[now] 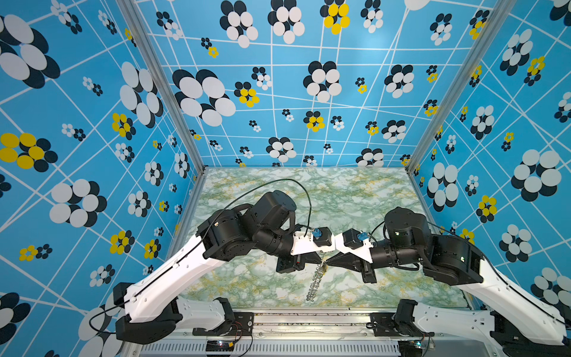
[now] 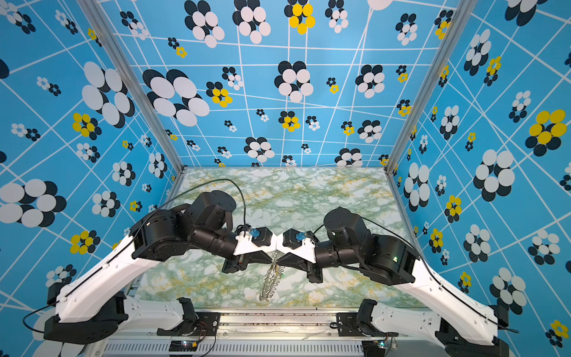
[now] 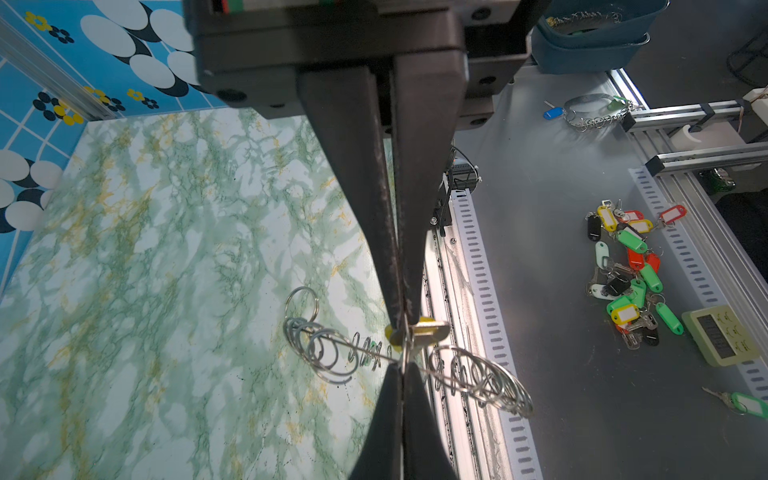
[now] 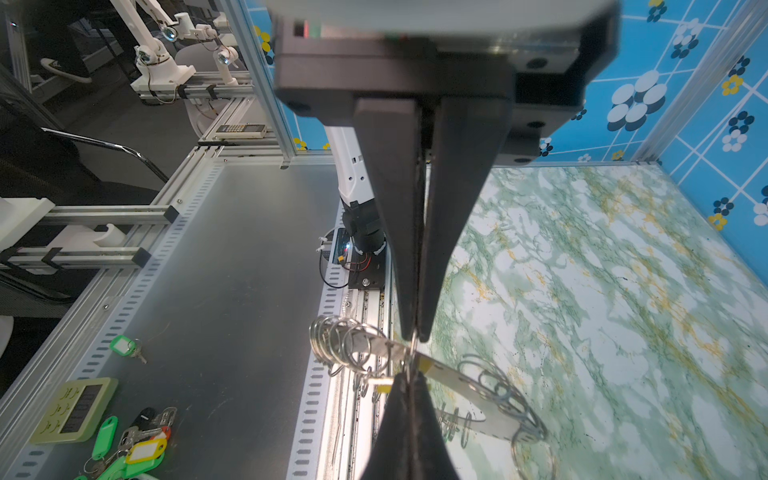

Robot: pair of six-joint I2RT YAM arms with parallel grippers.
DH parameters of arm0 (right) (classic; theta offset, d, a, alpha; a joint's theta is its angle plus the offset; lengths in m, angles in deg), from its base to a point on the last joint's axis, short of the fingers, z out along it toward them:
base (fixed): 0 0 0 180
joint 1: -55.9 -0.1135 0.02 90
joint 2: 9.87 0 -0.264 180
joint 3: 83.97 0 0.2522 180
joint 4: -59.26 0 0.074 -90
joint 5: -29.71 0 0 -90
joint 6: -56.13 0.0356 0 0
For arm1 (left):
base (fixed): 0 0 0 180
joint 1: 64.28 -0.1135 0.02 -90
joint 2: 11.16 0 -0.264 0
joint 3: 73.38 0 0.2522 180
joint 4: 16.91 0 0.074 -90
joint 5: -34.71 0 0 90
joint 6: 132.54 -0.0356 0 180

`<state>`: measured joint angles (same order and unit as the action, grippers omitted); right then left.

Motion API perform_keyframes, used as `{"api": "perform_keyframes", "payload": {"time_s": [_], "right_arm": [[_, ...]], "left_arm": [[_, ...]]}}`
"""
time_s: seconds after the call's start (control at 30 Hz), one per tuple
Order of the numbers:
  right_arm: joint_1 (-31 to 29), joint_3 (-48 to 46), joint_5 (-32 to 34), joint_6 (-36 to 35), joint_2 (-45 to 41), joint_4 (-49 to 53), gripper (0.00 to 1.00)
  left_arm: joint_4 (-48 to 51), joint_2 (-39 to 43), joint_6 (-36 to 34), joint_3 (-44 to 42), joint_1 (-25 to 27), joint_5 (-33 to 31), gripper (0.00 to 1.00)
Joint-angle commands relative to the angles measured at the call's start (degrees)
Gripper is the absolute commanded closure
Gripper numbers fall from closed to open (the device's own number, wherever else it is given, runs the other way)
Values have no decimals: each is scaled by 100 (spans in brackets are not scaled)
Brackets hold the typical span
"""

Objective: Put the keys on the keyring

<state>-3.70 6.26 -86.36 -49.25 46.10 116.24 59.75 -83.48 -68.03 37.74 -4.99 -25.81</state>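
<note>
The keyring (image 1: 314, 286) (image 2: 270, 284) hangs edge-on over the marble table (image 1: 355, 191), held up between the two grippers, which meet tip to tip. In the right wrist view it is a flat grey plate (image 4: 478, 390) rimmed with wire loops. My left gripper (image 3: 402, 366) (image 1: 322, 262) is shut on the ring's upper rim. My right gripper (image 4: 409, 375) (image 1: 328, 262) is shut too, with the yellow key (image 3: 422, 330) (image 4: 384, 389) pressed at its tips against the rim. A green speck (image 3: 376, 347) shows among the loops; whether it is the green key I cannot tell.
Outside the cell, on the grey bench, lie a pile of coloured key tags (image 3: 627, 274) (image 4: 124, 449), a pale green timer (image 3: 723, 336), a lone green tag (image 3: 748, 405), a second ring (image 3: 594, 110) and a blue bin (image 3: 594, 37). Patterned walls enclose three sides.
</note>
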Motion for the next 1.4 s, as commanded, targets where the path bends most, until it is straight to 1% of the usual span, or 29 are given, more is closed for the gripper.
{"api": "perform_keyframes", "payload": {"time_s": [0.0,0.7,1.0,1.37], "right_arm": [[-49,-38,-73,74,90,-568,100],[-44,4,-57,107,184,-589,100],[-47,3,-227,96,191,-450,100],[-50,2,-371,69,109,-349,100]], "left_arm": [[-622,-161,73,169,40,329,100],[-550,-135,18,155,66,252,100],[-514,-116,18,243,16,98,100],[-441,-231,115,328,-40,74,100]]}}
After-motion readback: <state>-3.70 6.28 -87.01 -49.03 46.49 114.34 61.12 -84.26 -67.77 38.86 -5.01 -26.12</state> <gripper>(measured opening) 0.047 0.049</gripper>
